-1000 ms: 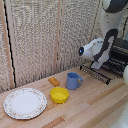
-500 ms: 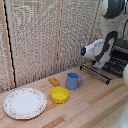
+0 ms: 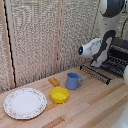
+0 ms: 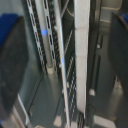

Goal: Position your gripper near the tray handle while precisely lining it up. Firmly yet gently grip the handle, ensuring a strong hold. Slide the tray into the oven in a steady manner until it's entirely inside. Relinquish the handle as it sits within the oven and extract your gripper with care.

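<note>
The dark wire tray (image 3: pixel 116 66) sticks out of the oven (image 3: pixel 121 46) at the exterior view's right. Its handle (image 3: pixel 95 74), a thin dark bar, runs along the front edge. My gripper (image 3: pixel 96 64) hangs from the white-and-black arm, down at the tray's front part just behind the handle. In the blurred wrist view my gripper (image 4: pixel 65 60) is open: the blue fingertips (image 4: pixel 11 55) stand far apart at both sides, with the rack's bars (image 4: pixel 67 85) and a pale bar (image 4: pixel 81 50) between them. I cannot tell whether a finger touches the rack.
A blue mug (image 3: pixel 73 80), a yellow bowl (image 3: pixel 59 94), a small orange piece (image 3: pixel 53 81) and a round floral plate (image 3: pixel 25 103) sit on the wooden table (image 3: pixel 95 102). A slatted screen (image 3: pixel 45 35) stands behind.
The arm and gripper have barely shifted over the tray's front. The tray and the table's objects have not moved.
</note>
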Tool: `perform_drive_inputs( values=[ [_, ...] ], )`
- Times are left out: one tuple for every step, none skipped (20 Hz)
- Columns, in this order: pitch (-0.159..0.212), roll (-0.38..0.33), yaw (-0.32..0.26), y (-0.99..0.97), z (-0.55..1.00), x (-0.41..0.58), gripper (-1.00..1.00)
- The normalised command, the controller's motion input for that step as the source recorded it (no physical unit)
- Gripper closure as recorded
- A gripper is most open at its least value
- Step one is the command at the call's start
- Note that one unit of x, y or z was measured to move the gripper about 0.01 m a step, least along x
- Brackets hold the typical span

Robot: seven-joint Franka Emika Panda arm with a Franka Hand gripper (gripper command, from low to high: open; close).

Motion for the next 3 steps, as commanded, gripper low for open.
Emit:
perform_drive_inputs(
  values=[
    [0.038,0.159,0.000,0.41,0.39,0.246,-1.00],
    [0.034,0.163,0.030,0.40,0.35,0.254,-1.00],
    [0.043,0.124,0.077,0.45,0.28,0.343,-1.00]
  ],
)
